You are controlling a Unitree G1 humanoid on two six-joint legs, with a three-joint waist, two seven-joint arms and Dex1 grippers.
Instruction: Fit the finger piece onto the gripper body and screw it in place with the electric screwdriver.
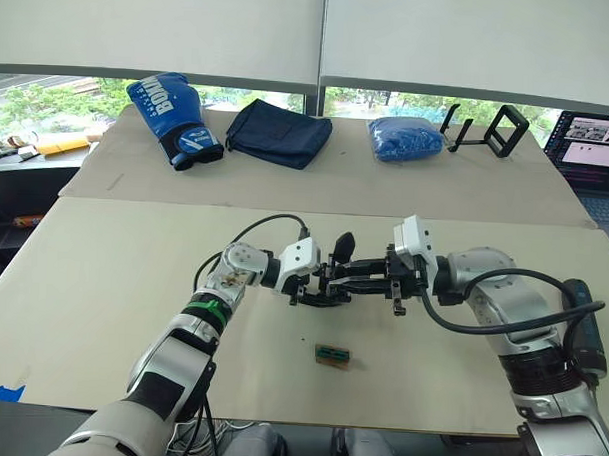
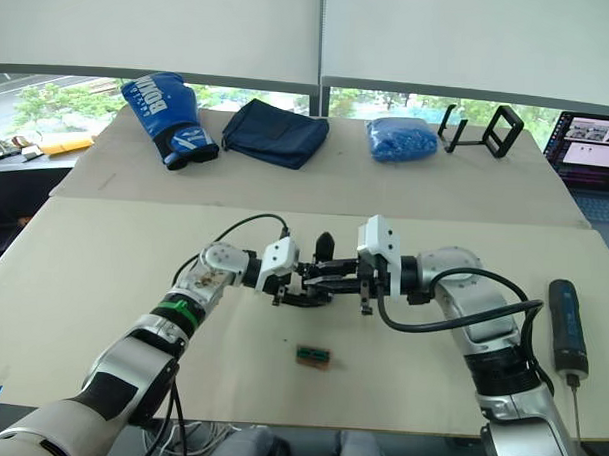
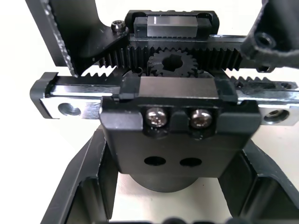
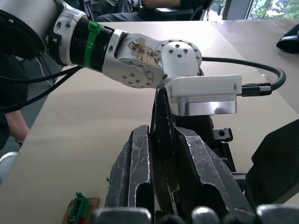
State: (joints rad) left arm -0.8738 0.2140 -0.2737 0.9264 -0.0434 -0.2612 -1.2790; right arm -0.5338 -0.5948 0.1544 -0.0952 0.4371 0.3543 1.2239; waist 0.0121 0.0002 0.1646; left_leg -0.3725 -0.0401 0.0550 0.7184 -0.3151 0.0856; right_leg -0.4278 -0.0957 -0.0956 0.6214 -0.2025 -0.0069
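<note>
My left fingers cradle the geared black gripper body; my right fingers pinch the leaf-shaped finger piece against it.

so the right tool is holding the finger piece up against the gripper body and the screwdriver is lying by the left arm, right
Not quite. The electric screwdriver lies on the table beside the right arm, not the left, as the right eye view shows. The right tool does hold the finger piece against the gripper body.

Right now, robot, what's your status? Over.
Left pincer holds gripper body. Right pincer clamps finger piece against it. Electric screwdriver lies untouched on table.
</note>
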